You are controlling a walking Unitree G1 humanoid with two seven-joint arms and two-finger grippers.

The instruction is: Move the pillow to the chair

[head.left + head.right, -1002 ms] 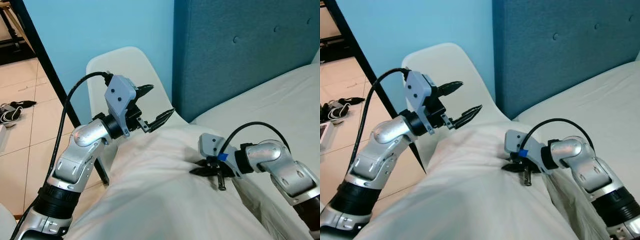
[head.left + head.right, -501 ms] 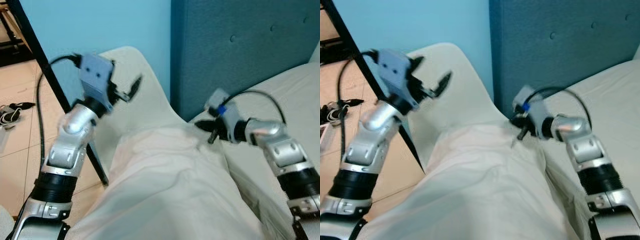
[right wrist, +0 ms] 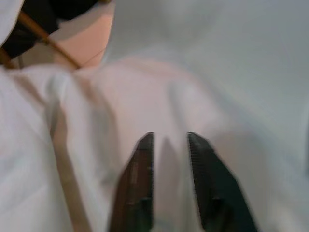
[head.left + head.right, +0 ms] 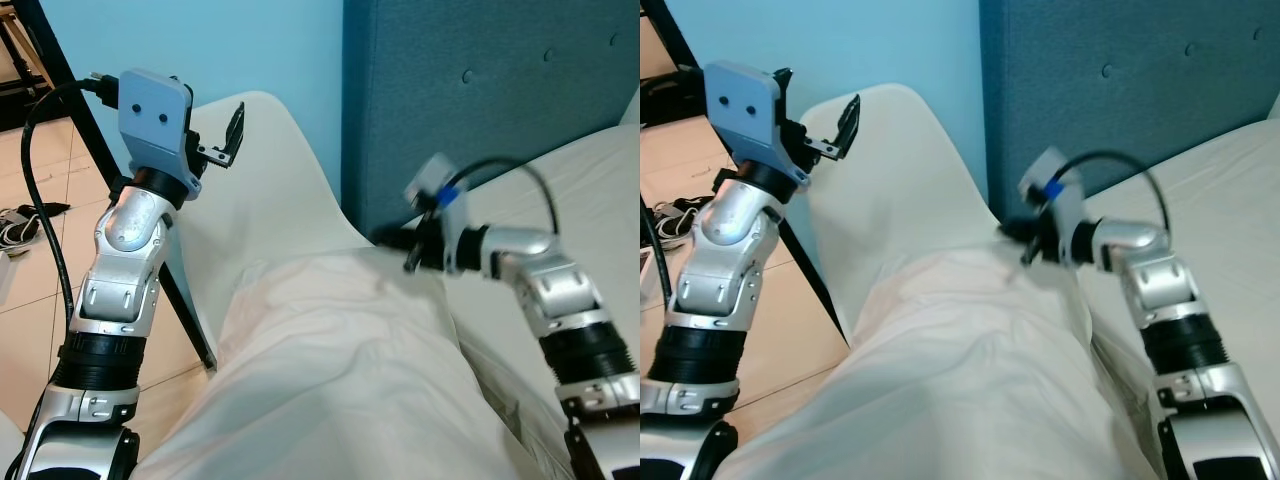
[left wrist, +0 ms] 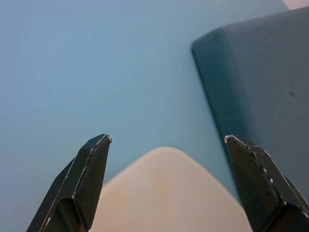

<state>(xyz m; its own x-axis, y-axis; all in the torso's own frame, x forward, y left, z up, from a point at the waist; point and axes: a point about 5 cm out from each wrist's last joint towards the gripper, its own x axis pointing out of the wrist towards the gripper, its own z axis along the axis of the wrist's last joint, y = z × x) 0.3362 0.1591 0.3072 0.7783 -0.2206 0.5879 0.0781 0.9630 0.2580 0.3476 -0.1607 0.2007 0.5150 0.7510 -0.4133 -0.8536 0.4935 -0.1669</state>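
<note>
In the left eye view we see the big white pillow low in the middle. Its far end lies on the seat of the white chair. Its right side is beside the bed. The left tool is held up high in front of the chair's back. It touches nothing. Its two black fingers are spread apart and hold nothing. The right tool is at the far right corner of the pillow, near the dark blue headboard. It looks a bit blurry here, so we cannot tell from this view if it touches the pillow. Behind the chair is a light blue wall. On the left is a tan tile floor with a slanted black pole.

The right eye view shows the same things from a little to the side. The pillow covers the chair seat, and the chair's back stands up behind it.

In the left wrist view we see two black fingers far apart. Between them is the round top of the chair. The blue wall and the edge of the headboard are behind it.

In the right wrist view the picture is blurry. Two dark fingers are close together with a small gap between them. They hold nothing. White pillow cloth lies right under them.
</note>
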